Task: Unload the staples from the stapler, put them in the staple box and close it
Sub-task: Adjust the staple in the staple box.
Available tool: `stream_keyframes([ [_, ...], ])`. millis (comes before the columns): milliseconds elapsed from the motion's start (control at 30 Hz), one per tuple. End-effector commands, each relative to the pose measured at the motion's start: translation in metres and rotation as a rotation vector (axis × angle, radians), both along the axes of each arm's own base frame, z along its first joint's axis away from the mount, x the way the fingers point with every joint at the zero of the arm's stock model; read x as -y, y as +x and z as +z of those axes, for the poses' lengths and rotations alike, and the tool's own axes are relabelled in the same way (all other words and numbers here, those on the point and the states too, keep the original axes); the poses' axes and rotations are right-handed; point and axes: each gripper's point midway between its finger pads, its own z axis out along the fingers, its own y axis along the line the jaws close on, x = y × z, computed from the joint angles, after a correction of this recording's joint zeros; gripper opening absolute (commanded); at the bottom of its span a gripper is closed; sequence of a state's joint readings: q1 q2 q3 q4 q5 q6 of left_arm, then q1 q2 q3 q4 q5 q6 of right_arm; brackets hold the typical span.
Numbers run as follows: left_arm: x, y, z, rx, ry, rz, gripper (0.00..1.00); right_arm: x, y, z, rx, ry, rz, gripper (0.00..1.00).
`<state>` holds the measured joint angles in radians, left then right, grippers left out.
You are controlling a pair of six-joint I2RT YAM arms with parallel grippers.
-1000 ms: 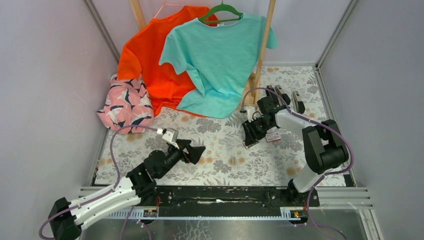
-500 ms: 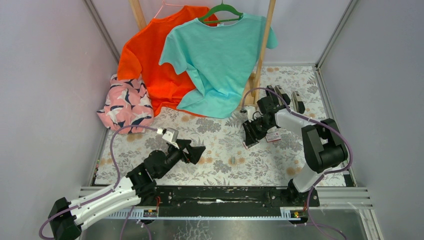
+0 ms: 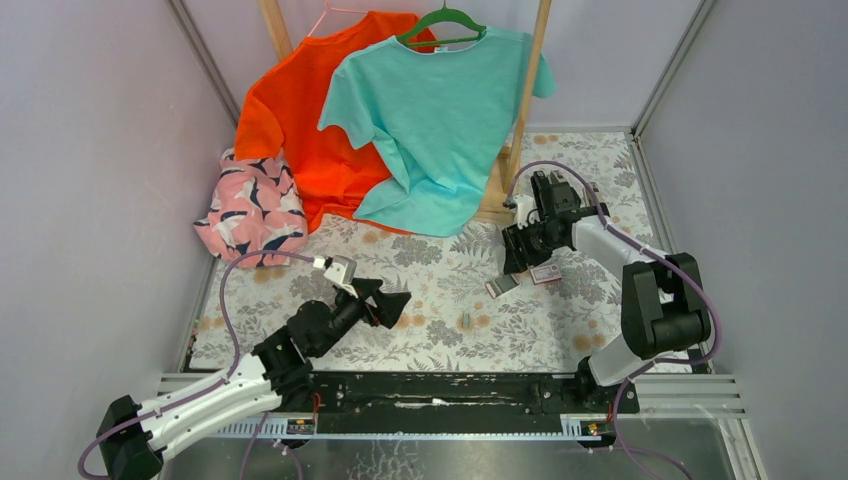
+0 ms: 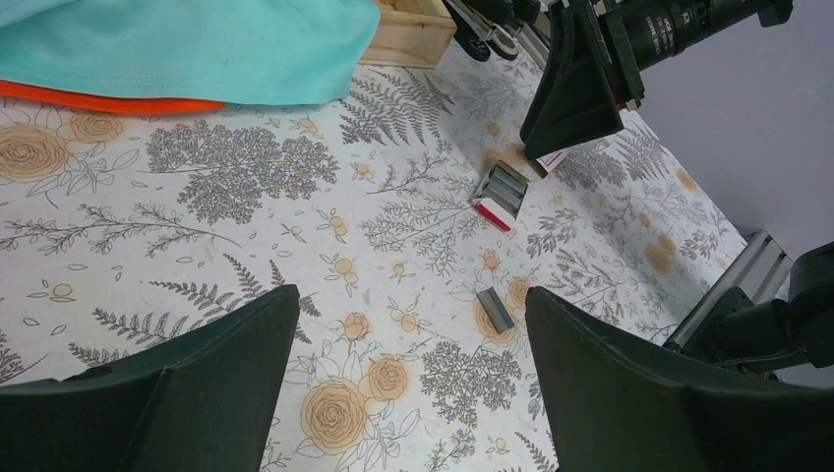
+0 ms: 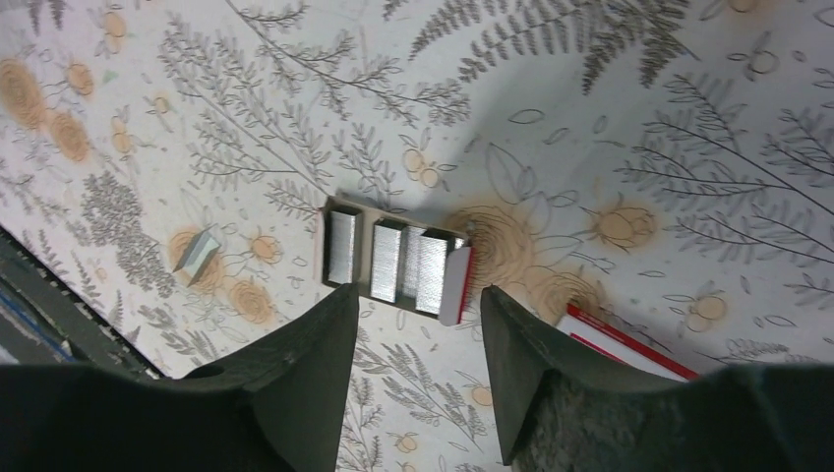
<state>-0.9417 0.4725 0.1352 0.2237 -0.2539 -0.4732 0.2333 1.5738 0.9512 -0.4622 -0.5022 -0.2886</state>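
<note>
A short silvery strip of staples (image 3: 465, 320) lies loose on the flowered tabletop, also seen in the left wrist view as the strip (image 4: 495, 308) and in the right wrist view as the strip (image 5: 197, 254). Several more strips lie in a small open cardboard tray (image 5: 393, 261) with a red-edged end. My right gripper (image 5: 418, 295) hangs just above that tray (image 3: 503, 285), open and holding nothing. My left gripper (image 4: 413, 295) is open wide over bare table, left of the loose strip. A black object at the wooden base, perhaps the stapler (image 4: 484, 22), is mostly hidden.
A white-and-red box (image 3: 546, 273) lies right of the tray. A wooden rack (image 3: 520, 140) holds a teal shirt (image 3: 440, 120) and an orange shirt (image 3: 300, 130) at the back. A pink patterned cloth (image 3: 250, 210) sits at the back left. Grey walls close in both sides.
My right gripper has lifted and drawn back to the right off the tray, and its jaws have widened. The tray now lies uncovered on the table. The left arm has not moved.
</note>
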Motion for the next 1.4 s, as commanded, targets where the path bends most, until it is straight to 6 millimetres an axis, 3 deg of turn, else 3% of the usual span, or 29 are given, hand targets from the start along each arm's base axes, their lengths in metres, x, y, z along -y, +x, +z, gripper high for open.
stream_keyframes([
  [0,-0.002,0.003,0.001,0.014,0.002,0.012,0.92,0.008,0.009,-0.002,0.01,-0.039,-0.034,0.59],
  [333,-0.003,0.002,0.001,0.014,0.002,0.015,0.92,0.006,-0.004,-0.017,-0.096,-0.033,-0.02,0.6],
  [533,-0.004,0.003,0.001,0.016,0.0,0.021,0.92,-0.027,-0.034,-0.015,-0.255,0.121,0.082,0.55],
  [667,-0.003,0.003,0.001,0.014,0.0,0.017,0.92,-0.033,-0.033,-0.009,-0.252,0.153,0.09,0.56],
  [867,-0.004,0.002,0.002,0.015,0.001,0.02,0.92,-0.001,-0.005,-0.008,-0.122,0.05,-0.045,0.55],
  [1100,-0.004,0.002,0.002,0.017,0.004,0.021,0.92,0.001,-0.009,-0.015,-0.161,0.043,-0.054,0.54],
  [1200,-0.004,0.003,0.002,0.019,0.001,0.021,0.92,-0.009,-0.019,-0.025,-0.211,0.04,-0.018,0.54],
  [1367,-0.002,0.004,-0.001,0.011,0.007,0.019,0.92,-0.046,-0.037,-0.02,-0.255,0.122,0.09,0.55],
])
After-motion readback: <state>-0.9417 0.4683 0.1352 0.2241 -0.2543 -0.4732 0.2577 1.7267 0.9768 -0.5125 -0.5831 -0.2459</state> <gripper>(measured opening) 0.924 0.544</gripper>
